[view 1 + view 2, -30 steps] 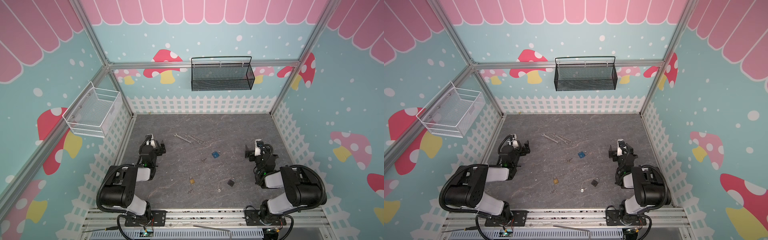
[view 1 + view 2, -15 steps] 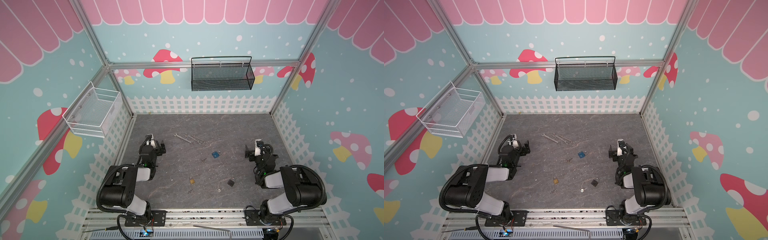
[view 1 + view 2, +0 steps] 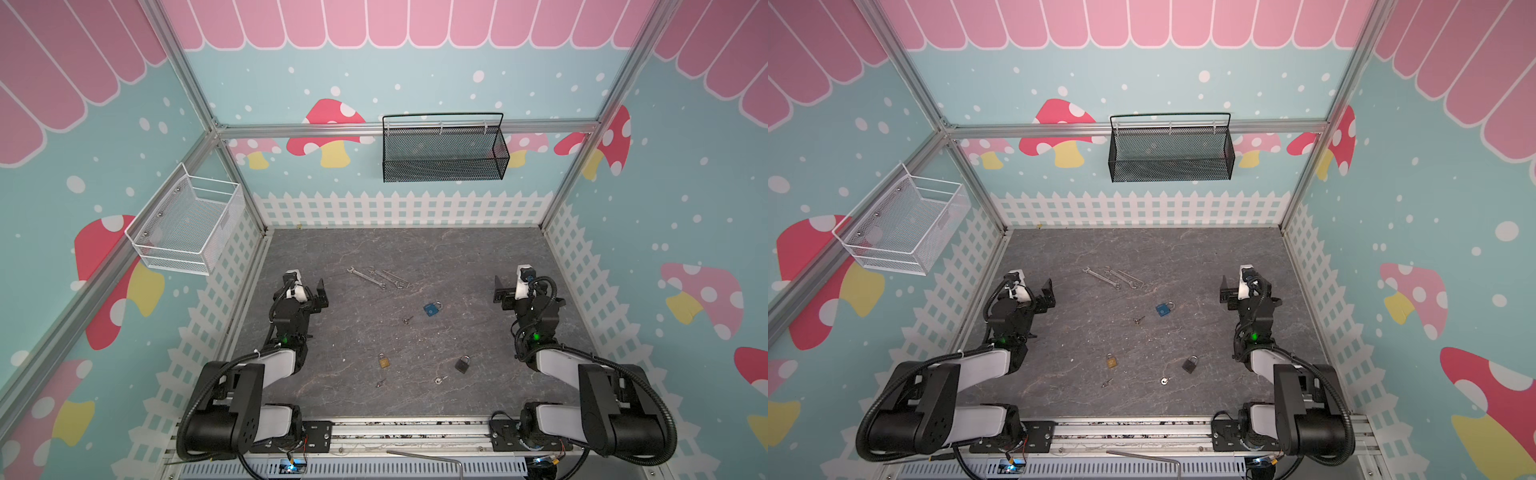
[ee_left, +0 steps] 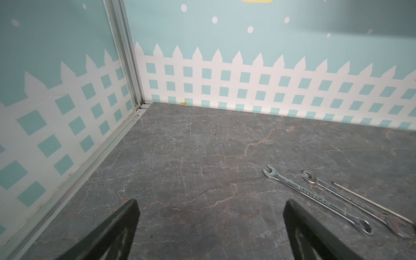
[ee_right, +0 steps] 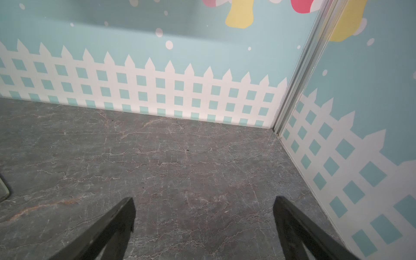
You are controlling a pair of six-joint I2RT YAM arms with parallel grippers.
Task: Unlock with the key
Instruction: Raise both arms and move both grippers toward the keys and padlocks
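As both arms reach forward from the front rail, the grey marbled tabletop [image 3: 415, 249] fills the middle of both top views. Black mesh basket [image 3: 444, 153] hangs on the back wall and white wire basket [image 3: 187, 224] on the left wall, both above the tabletop. Left arm [image 3: 274, 368] sits on the left side and right arm [image 3: 557, 361] on the right side, each pointing toward the back wall. Left gripper [image 4: 210, 200] is wide open, nothing between the jaws, with the wrenches and thin rod ahead of it to the right. Right gripper [image 5: 203, 198] is the same: wide open, empty, facing the back right corner. Wrenches [image 4: 315, 198] lie side by side on the tabletop, beyond the left gripper toward the middle, with a thin rod [image 4: 371, 202] just beside them. Blue padlock [image 3: 431, 309] lies near the centre, between the two grippers and well apart from both. Brass padlock [image 3: 384, 362] lies nearer the front rail, and black padlock [image 3: 461, 365] is to its right, about level with it. Shackles are too small to tell locked or not. Key A [image 3: 408, 320] lies near the blue padlock on its left, not touching. Key B [image 3: 380, 383] lies just in front of the brass padlock. Key C [image 3: 439, 379], silvery, lies near the black padlock at its front left. All keys lie loose on the tabletop, well apart from both grippers.
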